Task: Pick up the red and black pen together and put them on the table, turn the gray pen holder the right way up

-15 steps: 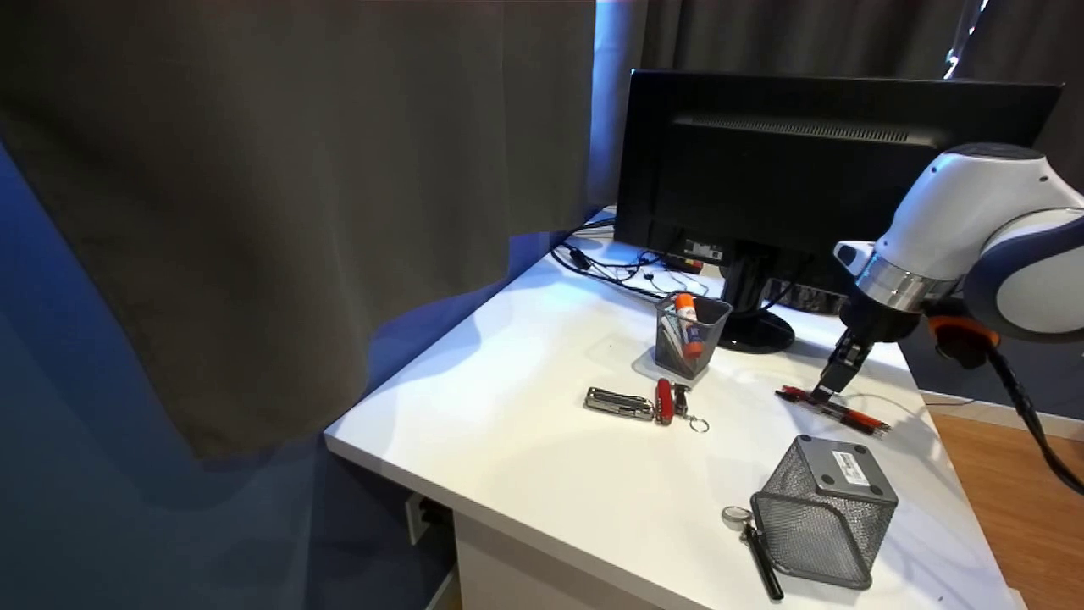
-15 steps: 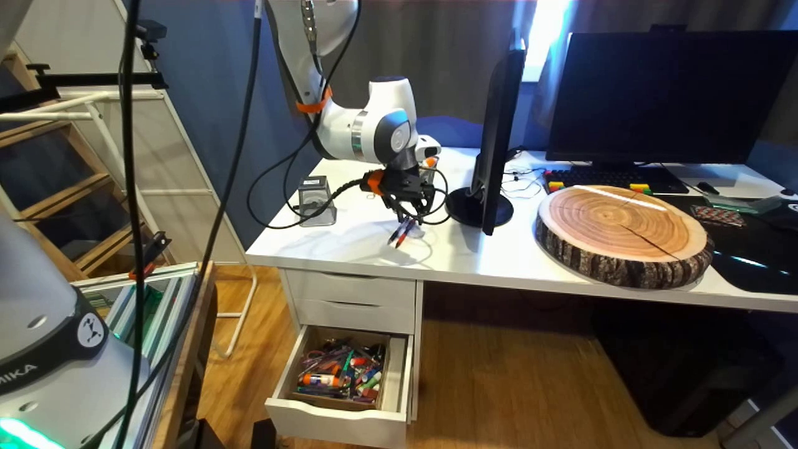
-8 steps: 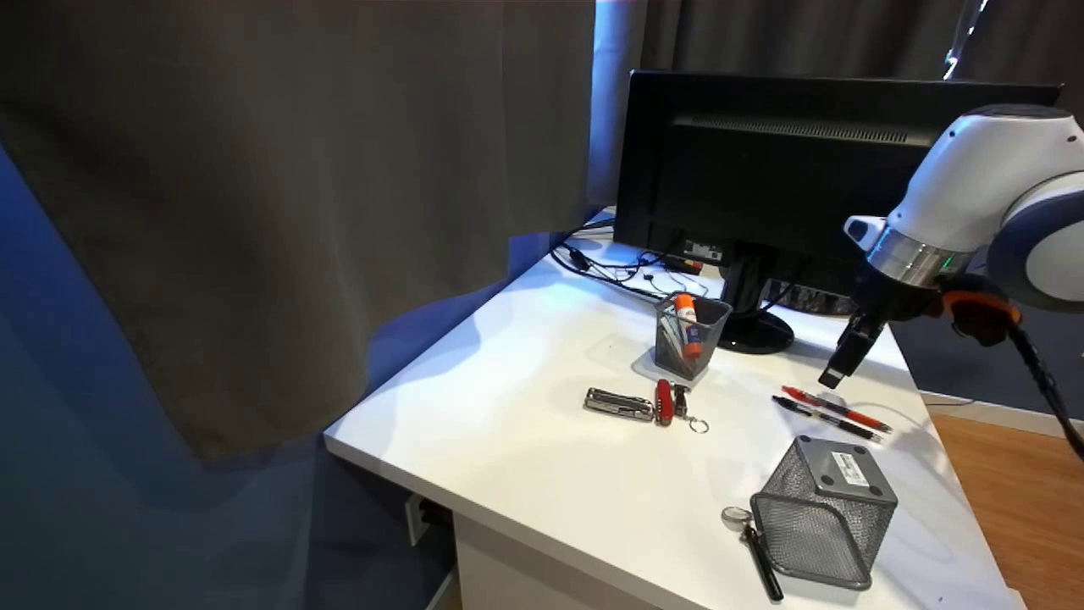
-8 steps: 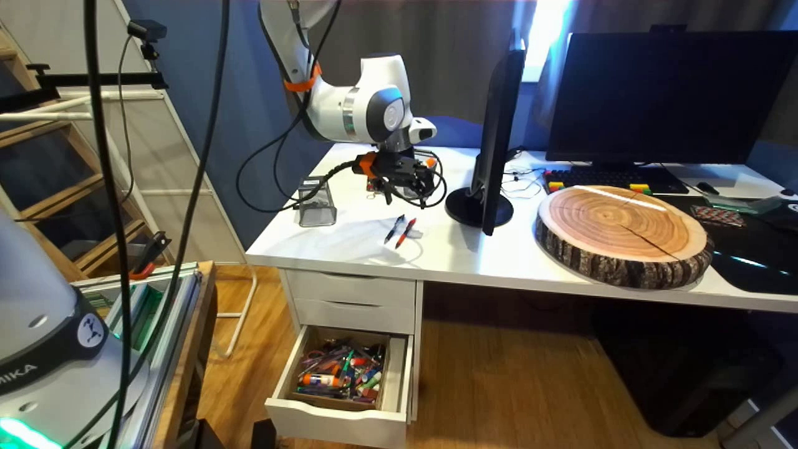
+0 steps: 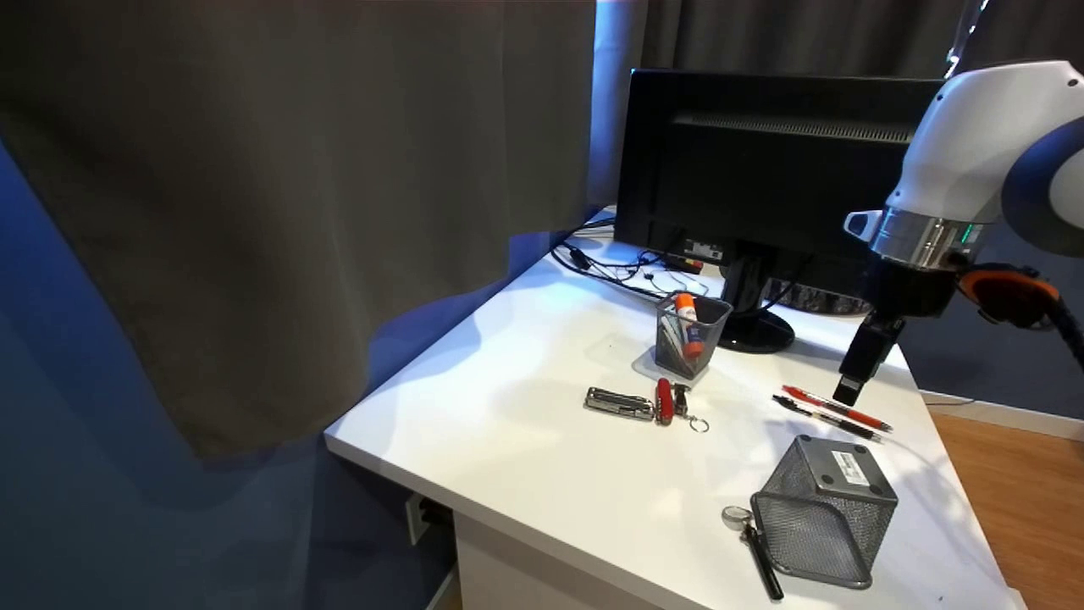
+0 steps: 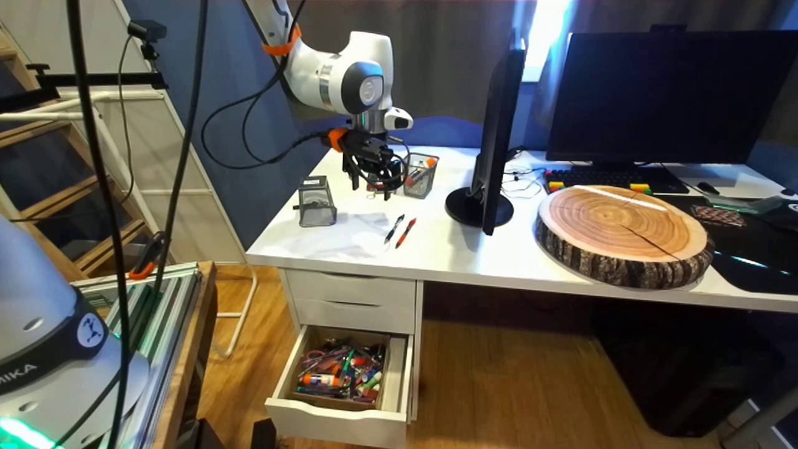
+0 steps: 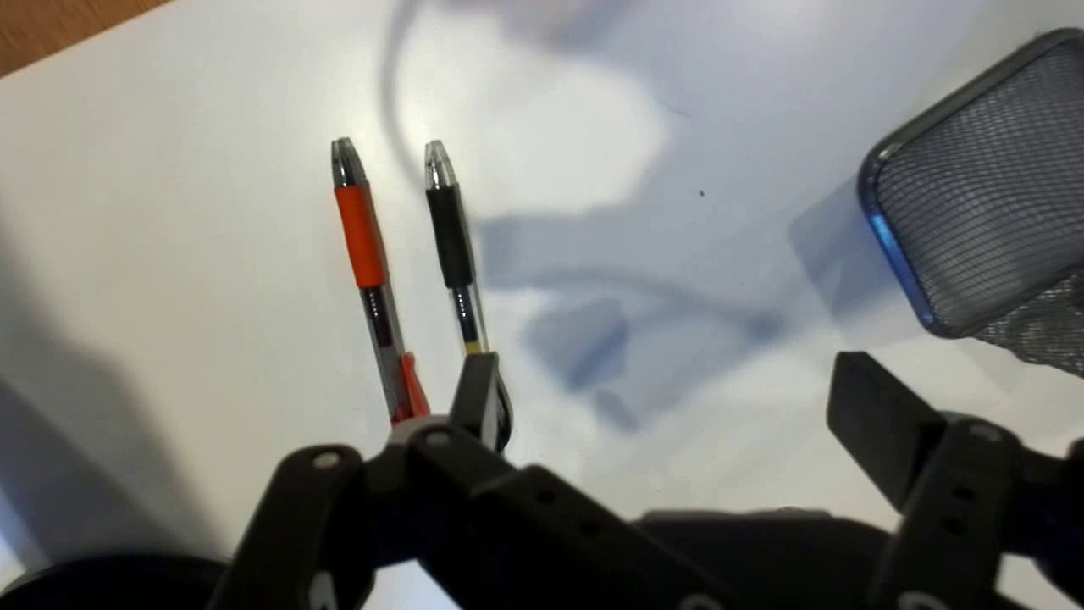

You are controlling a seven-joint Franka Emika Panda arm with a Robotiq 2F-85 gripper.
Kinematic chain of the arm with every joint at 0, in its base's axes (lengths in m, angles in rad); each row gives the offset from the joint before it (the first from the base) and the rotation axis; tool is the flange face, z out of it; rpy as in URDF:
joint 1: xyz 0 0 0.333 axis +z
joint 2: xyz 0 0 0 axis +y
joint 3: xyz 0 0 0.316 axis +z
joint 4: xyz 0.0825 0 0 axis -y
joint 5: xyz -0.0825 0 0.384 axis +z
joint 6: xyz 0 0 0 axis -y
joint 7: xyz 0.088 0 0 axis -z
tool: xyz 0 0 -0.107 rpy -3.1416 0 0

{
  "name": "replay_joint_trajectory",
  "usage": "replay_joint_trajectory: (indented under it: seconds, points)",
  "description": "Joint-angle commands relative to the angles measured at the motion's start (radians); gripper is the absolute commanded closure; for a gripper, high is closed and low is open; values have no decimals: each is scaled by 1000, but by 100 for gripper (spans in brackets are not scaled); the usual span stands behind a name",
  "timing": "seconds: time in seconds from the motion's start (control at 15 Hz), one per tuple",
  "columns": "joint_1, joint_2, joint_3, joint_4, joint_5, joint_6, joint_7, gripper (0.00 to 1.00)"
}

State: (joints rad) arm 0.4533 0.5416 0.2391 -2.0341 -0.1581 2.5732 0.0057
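Hovering above the white table (image 5: 550,474), the gripper (image 7: 669,390) is released, its two fingers spread wide apart. Below it, and off beside one finger, the red pen (image 7: 362,237) and the black pen (image 7: 450,237) lie on the table next to each other with a gap between, that fingertip hiding part of the black pen in the wrist view. Past the opposite finger, the gray pen holder (image 5: 826,508) stands upside down with its base facing up, while another mesh holder (image 5: 677,363), bearing an orange-ended stick (image 5: 685,310), stands upright well apart from the gripper.
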Motion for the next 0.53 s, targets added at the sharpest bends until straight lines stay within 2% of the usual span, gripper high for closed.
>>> replay_joint_trajectory:
  seconds: [0.0,0.2,0.47]
  points:
    - [-6,1,6,1,-4,-2,2,0]
    - [-11,3,3,1,-5,-2,1,0]
    - [-19,28,40,50,118,-82,84,0]
